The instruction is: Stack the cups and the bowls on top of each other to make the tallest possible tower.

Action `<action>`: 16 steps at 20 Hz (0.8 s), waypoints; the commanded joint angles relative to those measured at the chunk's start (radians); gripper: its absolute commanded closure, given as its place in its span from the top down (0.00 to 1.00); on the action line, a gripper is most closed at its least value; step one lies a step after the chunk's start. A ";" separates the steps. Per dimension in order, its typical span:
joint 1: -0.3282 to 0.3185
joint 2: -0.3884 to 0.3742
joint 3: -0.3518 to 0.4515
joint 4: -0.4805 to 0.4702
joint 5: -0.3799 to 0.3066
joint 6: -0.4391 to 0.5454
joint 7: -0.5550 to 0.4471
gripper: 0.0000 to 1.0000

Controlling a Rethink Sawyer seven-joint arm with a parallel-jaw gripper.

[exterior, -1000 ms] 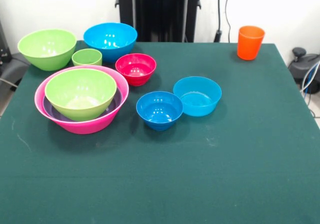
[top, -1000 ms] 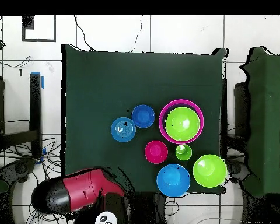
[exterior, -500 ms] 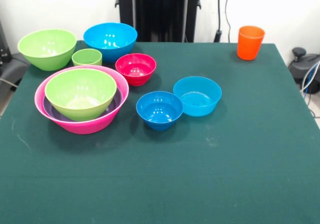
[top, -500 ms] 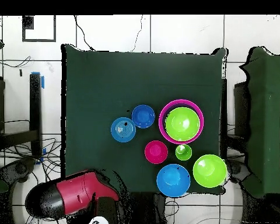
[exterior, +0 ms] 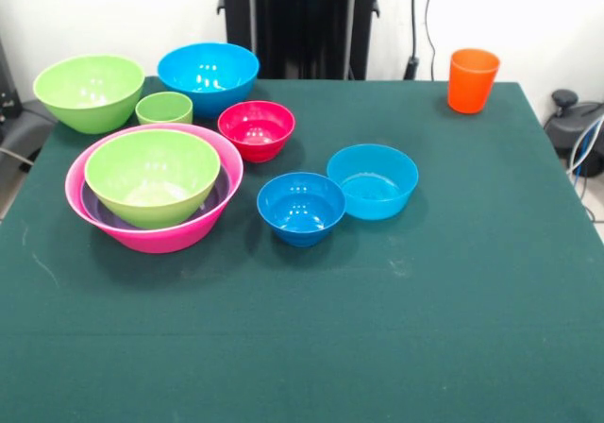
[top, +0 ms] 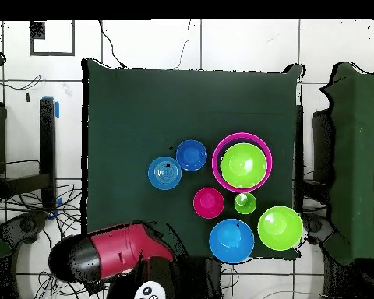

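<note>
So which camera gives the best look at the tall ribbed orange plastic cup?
The front view. There the tall ribbed orange plastic cup stands upright and alone at a far corner of the green table, unobstructed, with its rim and side showing. In the overhead view I cannot find it; the red and black arm lies over that corner.

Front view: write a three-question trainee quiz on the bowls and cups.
1. True or false: the glossy lime-green plastic bowl sits nested inside the huge pink plastic bowl.
2. Which touches the small dark blue plastic bowl? A) red plastic bowl B) teal plastic bowl C) ribbed orange plastic cup
3. Fill in: the short lime-green plastic cup stands between the other lime-green bowl and the large ____ bowl.

Key: 1 true; 2 B; 3 blue.
</note>
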 commanded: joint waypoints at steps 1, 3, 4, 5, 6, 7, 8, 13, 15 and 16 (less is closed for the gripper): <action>-0.091 0.096 0.036 -0.075 -0.025 -0.021 -0.014 1.00; -0.116 0.111 0.034 -0.094 -0.040 -0.018 -0.023 1.00; -0.128 0.122 0.032 -0.105 -0.048 -0.018 -0.025 1.00; -0.134 0.129 0.031 -0.112 -0.052 -0.017 -0.025 1.00; -0.144 0.135 0.032 -0.121 -0.054 -0.012 -0.028 1.00; -0.153 0.142 0.034 -0.130 -0.057 -0.008 -0.030 1.00; -0.158 0.149 0.035 -0.138 -0.057 -0.006 -0.029 1.00; -0.165 0.189 0.037 -0.176 -0.055 -0.005 -0.006 1.00; -0.156 0.204 0.032 -0.192 -0.055 -0.005 0.009 1.00; -0.146 0.217 0.026 -0.208 -0.056 -0.005 0.023 1.00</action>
